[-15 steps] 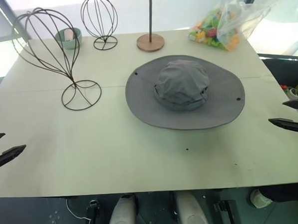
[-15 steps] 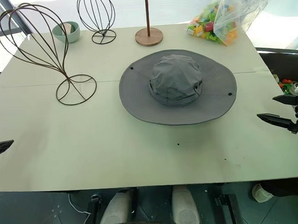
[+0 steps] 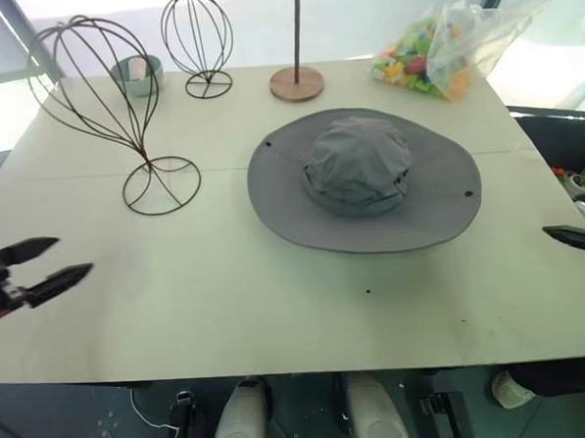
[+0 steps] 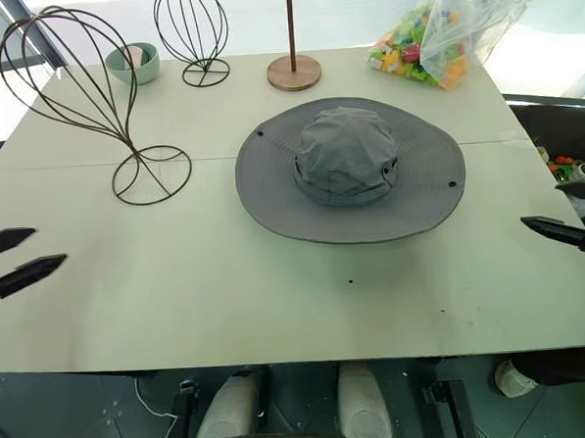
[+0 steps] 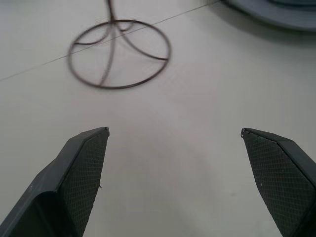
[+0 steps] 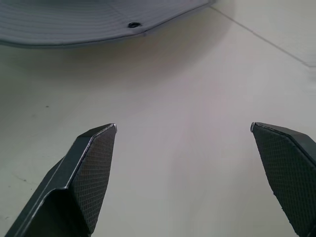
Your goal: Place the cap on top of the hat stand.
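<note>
Both grippers, left gripper and right gripper, standing apart, empty. Cap lying flat; floppy brim risking slipping, snagging hat stand wire, tipping it.

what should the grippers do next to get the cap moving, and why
Probably bring both grippers inward to the brim. The cap lies flat mid-table, untouched, while the open left gripper and open right gripper hang empty at the table's edges; the hat stand is bare.
</note>
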